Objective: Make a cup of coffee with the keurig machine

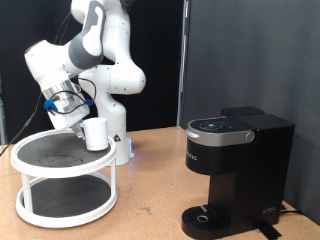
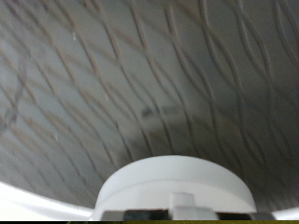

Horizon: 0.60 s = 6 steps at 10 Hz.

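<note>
We see the small white cylindrical cup (image 1: 96,134) above the white two-tier round rack (image 1: 40,209), apparently clamped in the gripper (image 1: 78,120), fingers hidden. The black boxy keurig machine (image 1: 235,172) waits well apart, lid closed.

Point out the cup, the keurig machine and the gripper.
cup (image 1: 96,134), exterior view, on its white side wall.
keurig machine (image 1: 222,152), exterior view, on its black front.
gripper (image 1: 82,122), exterior view, at the fingers by the cup.
</note>
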Tool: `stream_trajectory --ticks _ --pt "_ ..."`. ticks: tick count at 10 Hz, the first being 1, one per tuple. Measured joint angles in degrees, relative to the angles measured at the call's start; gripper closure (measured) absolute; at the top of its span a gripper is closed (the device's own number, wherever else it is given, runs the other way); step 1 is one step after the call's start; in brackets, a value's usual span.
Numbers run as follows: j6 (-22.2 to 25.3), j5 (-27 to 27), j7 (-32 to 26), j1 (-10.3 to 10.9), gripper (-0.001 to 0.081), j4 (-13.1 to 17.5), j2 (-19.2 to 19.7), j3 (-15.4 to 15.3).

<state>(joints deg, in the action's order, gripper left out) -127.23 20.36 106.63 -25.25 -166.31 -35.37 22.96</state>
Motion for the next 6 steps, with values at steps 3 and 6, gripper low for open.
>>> stream_trajectory --ticks 3,6 --pt "8.63 -0.73 5.22 -1.26 0.0803 2.66 -4.24 -2.08" --pt "9.99 -2.00 6.36 -2.27 0.0803 3.08 -6.62 -3.55"
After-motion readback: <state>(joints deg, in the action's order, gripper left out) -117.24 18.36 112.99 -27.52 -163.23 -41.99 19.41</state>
